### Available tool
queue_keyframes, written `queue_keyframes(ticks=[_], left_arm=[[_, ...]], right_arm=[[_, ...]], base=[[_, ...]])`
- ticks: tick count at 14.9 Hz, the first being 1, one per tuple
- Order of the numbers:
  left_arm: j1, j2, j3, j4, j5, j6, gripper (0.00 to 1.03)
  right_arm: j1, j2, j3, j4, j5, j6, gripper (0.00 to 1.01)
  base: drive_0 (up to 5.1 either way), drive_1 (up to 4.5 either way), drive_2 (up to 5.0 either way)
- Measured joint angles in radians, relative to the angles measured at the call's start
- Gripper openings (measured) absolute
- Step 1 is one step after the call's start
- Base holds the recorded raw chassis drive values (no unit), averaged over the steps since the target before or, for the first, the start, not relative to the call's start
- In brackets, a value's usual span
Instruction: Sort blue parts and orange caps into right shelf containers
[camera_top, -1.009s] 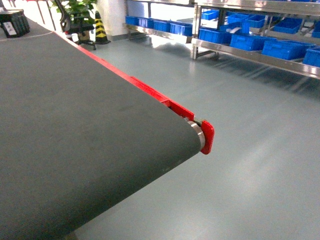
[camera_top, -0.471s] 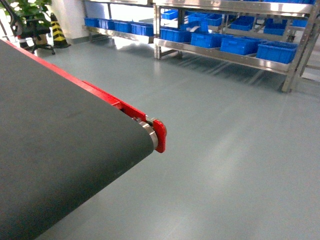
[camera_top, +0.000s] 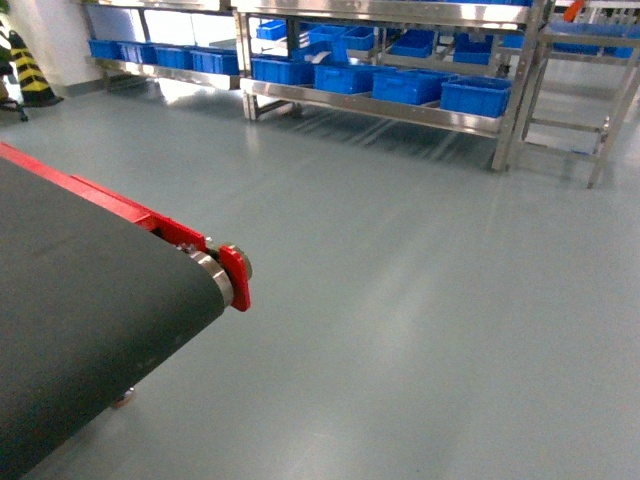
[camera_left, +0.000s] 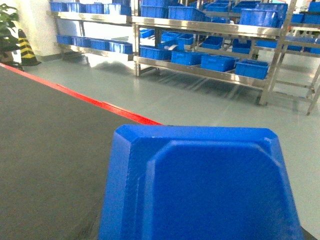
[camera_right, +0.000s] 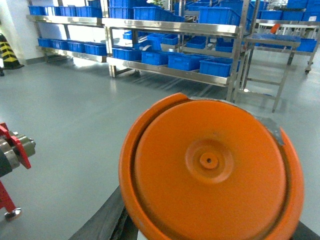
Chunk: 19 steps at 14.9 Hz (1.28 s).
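Observation:
A bright blue part (camera_left: 200, 185) with a raised rim fills the lower half of the left wrist view, held over the dark belt. It hides my left gripper's fingers, which appear shut on it. In the right wrist view a round orange cap (camera_right: 210, 165) with a small centre hole sits right before the camera. My right gripper (camera_right: 210, 225) is shut on it, one dark finger (camera_right: 102, 220) showing at its lower left. The right shelf containers (camera_top: 475, 95) are blue crates in a row on a steel rack (camera_top: 400, 112) across the floor. Neither gripper shows in the head view.
The dark conveyor belt (camera_top: 80, 310) ends at a roller with a red guard (camera_top: 238, 278) on my left. Grey floor (camera_top: 420, 300) stretches to the rack. A steel step frame (camera_top: 570, 110) stands at the far right, a striped cone (camera_top: 28, 72) at the far left.
The head view has swung right: the conveyor end slid toward the left edge, and the rack with blue crates moved from the top right to the top middle.

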Motion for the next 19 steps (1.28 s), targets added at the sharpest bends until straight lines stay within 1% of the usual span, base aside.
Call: queue_keyframes(ticks=[19], left_arm=[[0.0, 0.0, 0.0, 0.0, 0.0, 0.0, 0.42]], right_arm=[[0.0, 0.0, 0.0, 0.0, 0.0, 0.0, 0.45]], base=[[-1.6, -1.57, -1.6]])
